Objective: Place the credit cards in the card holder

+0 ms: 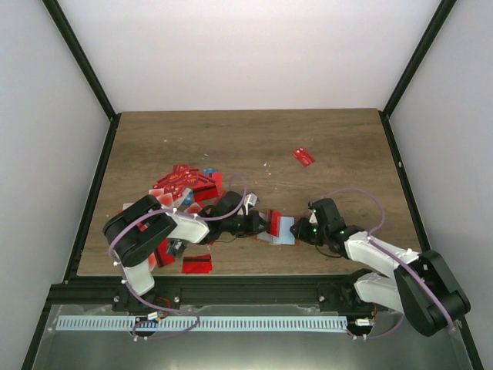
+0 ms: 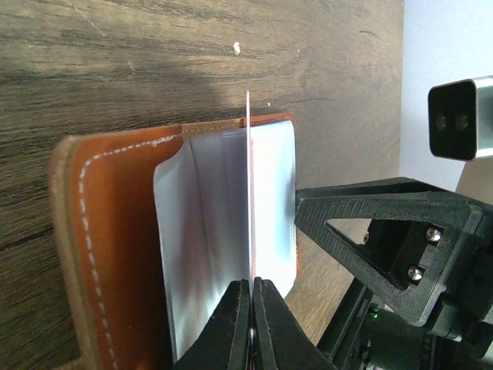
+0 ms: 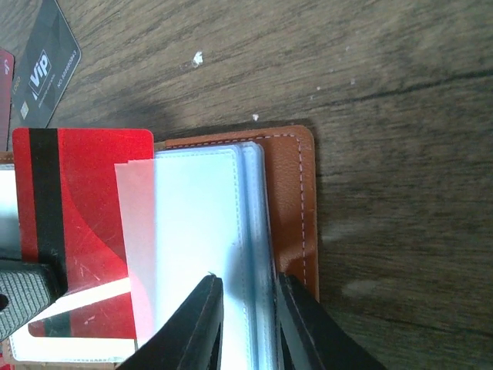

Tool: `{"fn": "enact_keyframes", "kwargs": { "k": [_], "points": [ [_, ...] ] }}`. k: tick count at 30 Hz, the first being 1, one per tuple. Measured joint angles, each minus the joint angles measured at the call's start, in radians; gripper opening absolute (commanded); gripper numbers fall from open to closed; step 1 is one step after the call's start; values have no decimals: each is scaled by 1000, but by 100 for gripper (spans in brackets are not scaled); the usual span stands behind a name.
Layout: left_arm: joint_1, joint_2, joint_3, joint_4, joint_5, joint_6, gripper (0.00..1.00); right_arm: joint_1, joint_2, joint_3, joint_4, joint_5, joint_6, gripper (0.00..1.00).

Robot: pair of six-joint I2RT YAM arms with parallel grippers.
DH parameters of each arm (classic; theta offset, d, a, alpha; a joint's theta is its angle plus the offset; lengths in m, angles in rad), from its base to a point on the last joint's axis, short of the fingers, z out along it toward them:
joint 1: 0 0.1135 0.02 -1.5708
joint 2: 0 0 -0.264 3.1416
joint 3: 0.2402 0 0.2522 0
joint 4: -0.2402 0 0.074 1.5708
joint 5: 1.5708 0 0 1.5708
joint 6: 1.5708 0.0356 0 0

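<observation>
Near the front middle of the worktop [image 1: 254, 139], the card holder [image 3: 294, 193] is lying open and flat between the two arms, its orange-brown stitched cover showing around a stack of clear sleeves [image 2: 208, 231]; the left gripper [image 2: 251, 287] is reaching in from the left, its jaws pressed together on a red card [image 3: 85, 193], which is appearing edge-on as a thin line in the left wrist view; in the right wrist view that card is showing its black stripe and is lying partly under the topmost translucent sleeve, its far end sticking out past the sleeve's edge.

The right gripper [image 3: 246, 281] is coming in from the opposite side; its jaws are standing a little apart with the edges of the sleeves between them; whether they are actually pinching the sleeves I cannot tell.

A black card [image 3: 48, 65] marked VIP is lying on the wood just beyond the holder; a pile of credit cards [image 1: 185, 183], mostly red, is sitting to the left behind the left arm; one lone card [image 1: 303, 156] is lying well apart toward the back right; another stray card [image 1: 197, 264] is lying near the front edge.
</observation>
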Motion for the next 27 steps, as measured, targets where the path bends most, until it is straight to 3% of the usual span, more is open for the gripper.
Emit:
{"fn": "enact_keyframes", "kwargs": {
  "k": [27],
  "points": [
    [-58,10,-51,93,-8,-61,4,15,-34,-43,35,1,129,16]
  ]
}}
